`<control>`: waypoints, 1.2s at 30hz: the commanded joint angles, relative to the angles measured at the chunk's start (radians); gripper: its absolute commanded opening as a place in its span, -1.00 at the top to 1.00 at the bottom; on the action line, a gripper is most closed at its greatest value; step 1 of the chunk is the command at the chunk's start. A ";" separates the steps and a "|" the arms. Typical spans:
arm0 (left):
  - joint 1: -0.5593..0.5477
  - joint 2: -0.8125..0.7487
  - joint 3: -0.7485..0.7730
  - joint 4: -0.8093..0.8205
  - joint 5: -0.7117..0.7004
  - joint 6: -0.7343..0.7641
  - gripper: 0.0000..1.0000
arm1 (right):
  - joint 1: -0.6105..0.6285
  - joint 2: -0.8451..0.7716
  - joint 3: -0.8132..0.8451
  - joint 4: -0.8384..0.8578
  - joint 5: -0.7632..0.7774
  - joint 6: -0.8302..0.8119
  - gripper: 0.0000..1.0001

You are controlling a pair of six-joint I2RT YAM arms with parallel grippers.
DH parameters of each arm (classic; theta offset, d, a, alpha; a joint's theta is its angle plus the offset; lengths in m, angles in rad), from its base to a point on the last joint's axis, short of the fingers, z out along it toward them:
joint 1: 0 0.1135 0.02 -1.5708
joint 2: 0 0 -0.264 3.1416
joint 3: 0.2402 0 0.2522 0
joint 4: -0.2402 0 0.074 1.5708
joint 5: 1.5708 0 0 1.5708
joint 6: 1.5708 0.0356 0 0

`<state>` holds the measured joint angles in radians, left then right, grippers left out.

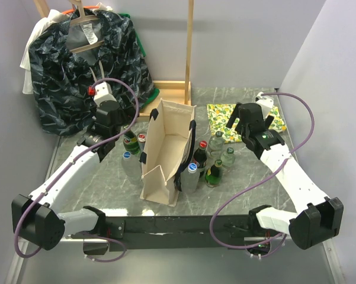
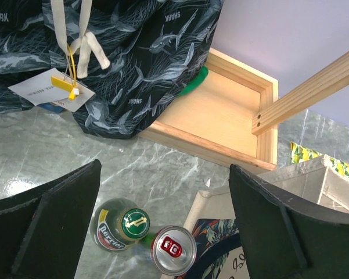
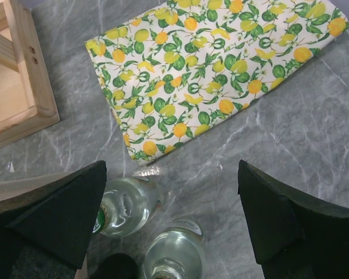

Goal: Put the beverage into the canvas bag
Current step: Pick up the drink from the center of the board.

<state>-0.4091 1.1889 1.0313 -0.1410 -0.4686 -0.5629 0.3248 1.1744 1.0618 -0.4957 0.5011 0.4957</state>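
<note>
Top external view: just beyond the two arm bases, the canvas bag [image 1: 166,148] stands upright with its mouth open in the middle of the grey marbled table [image 1: 100,192]. Drinks are grouped along both of its long sides, all standing on the table outside it. To its left, a clear blue-capped bottle [image 1: 128,164] is nearest, with a green Perrier bottle [image 1: 131,142] and a silver can [image 1: 142,138] just behind it. To its right, a second blue-capped bottle [image 1: 191,176] and a dark red-capped bottle [image 1: 201,152] stand close against the bag wall. Beside these are a green glass bottle [image 1: 214,173], a nearer clear glass bottle [image 1: 228,157] and a farther clear glass bottle [image 1: 217,142]. The left gripper [image 1: 106,131] hangs over the table close to the Perrier bottle and the can, jaws spread wide and holding nothing. In the left wrist view both tops show between its fingers. The right gripper [image 1: 241,129] hangs just past the clear glass bottles, equally wide and empty-handed. In the right wrist view those two bottles sit between its fingers. Farther back a lemon-print cloth [image 1: 220,118] lies flat on the right. A wooden frame [image 1: 166,89] stands behind the bag, and a dark blue shark-print garment [image 1: 77,65] hangs in the far left corner.
</note>
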 commanded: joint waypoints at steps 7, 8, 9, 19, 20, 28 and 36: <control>-0.004 0.015 0.019 0.009 0.016 -0.020 -0.93 | 0.011 -0.042 0.038 0.012 -0.065 -0.071 -1.00; -0.005 0.014 0.021 0.004 0.025 -0.020 -0.93 | 0.014 -0.057 0.038 0.016 -0.067 -0.075 -1.00; -0.004 0.012 0.023 0.004 0.028 -0.022 -0.93 | 0.016 -0.062 0.038 0.016 -0.076 -0.080 -1.00; -0.028 -0.031 0.033 -0.014 0.074 -0.008 -0.93 | 0.097 0.019 0.143 -0.097 -0.013 -0.077 -1.00; -0.033 -0.031 0.036 -0.017 0.073 -0.003 -0.93 | 0.097 0.004 0.132 -0.080 -0.048 -0.085 -1.00; -0.069 -0.034 0.024 0.000 0.088 0.026 -0.93 | 0.112 0.039 0.144 -0.064 -0.161 -0.097 -0.92; -0.082 -0.005 0.030 0.000 0.104 0.034 -0.93 | 0.126 0.160 0.155 -0.092 -0.207 -0.046 -0.22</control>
<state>-0.4828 1.1862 1.0306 -0.1627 -0.3843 -0.5552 0.4366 1.2835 1.1728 -0.5663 0.3237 0.4252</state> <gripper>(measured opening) 0.966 0.644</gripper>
